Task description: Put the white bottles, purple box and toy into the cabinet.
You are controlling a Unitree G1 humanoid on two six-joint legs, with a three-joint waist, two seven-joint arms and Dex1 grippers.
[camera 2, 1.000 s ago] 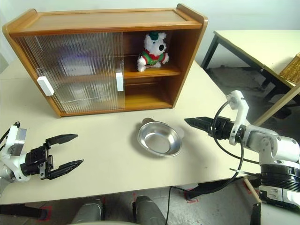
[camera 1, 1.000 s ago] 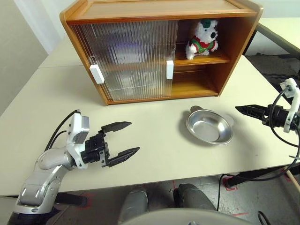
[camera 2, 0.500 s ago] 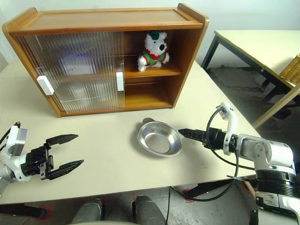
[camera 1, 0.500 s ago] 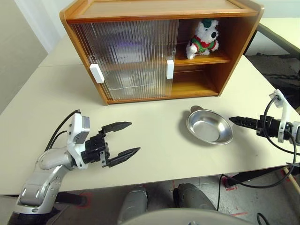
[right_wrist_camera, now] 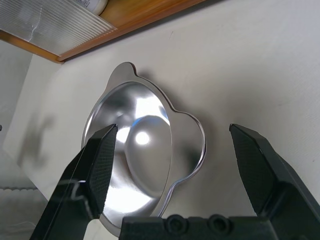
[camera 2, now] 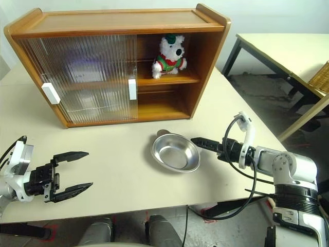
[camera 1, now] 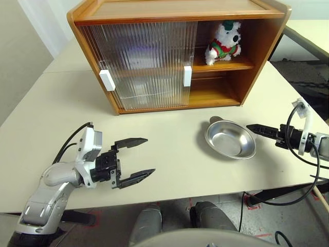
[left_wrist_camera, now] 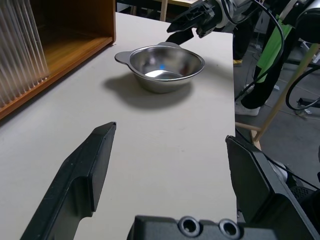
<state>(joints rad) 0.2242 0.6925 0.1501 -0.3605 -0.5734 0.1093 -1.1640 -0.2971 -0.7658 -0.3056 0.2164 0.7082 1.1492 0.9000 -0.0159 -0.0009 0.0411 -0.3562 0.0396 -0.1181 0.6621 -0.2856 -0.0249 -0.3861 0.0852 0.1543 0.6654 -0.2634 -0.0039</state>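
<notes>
left gripper (camera 1: 138, 158): fingers spread, empty, low over the tabletop (camera 1: 169, 128), front left
cabinet (camera 1: 175, 51): back centre, sliding doors cover its left side, right side open
toy (camera 1: 222, 42): upright on upper shelf, right side
bowl (camera 1: 230, 139): on tabletop, front of cabinet
right gripper (camera 1: 255, 128): spread, empty, tips just beside bowl's right rim
</notes>
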